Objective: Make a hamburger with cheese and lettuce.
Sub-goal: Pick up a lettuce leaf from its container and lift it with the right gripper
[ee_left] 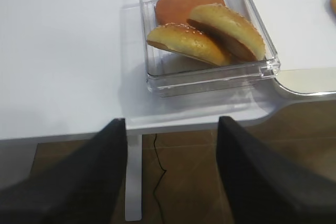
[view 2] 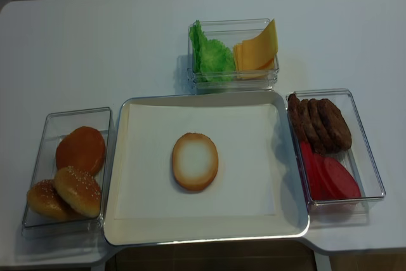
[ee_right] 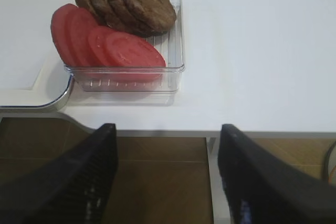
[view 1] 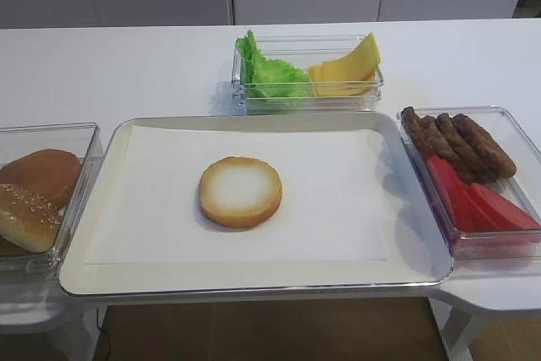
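A: We see the hamburger (view 1: 241, 192), a flat round bun half with a pale cut face and golden-brown rim, lying face up near the middle of the white paper-lined metal tray (view 1: 254, 281). Nothing sits on it.

B: And the fillings? We find the frilly bright green lettuce (view 1: 269, 73) and the stacked yellow-orange cheese slices (view 1: 347, 67) sharing one clear plastic box (view 1: 308, 99) just beyond the tray's far edge, lettuce at its left end, cheese at its right.

A: At the tray's right edge a second clear box (ee_right: 173, 72) holds brown round patties (ee_right: 126, 1) at its far end and red tomato slices (ee_right: 102, 43) at its near end. At the left edge a third clear box (ee_left: 210, 74) holds domed brown sesame bun tops (ee_left: 210, 35).

B: We see the right gripper (ee_right: 168, 182) off the white table's (ee_right: 252, 51) near edge, jaws spread wide, holding nothing. The left gripper (ee_left: 170, 177) hangs likewise off the near edge, fingers apart and empty.
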{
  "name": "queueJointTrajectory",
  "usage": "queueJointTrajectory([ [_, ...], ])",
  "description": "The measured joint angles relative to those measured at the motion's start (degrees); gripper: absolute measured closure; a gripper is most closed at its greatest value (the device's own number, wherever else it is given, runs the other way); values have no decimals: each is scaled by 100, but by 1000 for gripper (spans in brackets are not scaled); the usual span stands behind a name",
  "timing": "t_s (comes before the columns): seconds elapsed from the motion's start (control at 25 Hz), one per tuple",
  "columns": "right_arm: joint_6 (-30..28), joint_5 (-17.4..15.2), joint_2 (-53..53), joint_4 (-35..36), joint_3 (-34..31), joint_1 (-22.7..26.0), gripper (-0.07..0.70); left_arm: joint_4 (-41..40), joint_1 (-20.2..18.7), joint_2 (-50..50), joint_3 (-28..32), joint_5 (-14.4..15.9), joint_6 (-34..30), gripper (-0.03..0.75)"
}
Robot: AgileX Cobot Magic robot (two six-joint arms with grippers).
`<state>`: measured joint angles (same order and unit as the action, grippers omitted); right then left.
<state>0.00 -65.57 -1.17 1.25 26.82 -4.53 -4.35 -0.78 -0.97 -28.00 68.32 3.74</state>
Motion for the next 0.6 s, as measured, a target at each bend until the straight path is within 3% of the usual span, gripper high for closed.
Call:
queueJointTrajectory([
  [0.6,0,0,0,0,0,0,157,0,0,0,0,0,0,312],
])
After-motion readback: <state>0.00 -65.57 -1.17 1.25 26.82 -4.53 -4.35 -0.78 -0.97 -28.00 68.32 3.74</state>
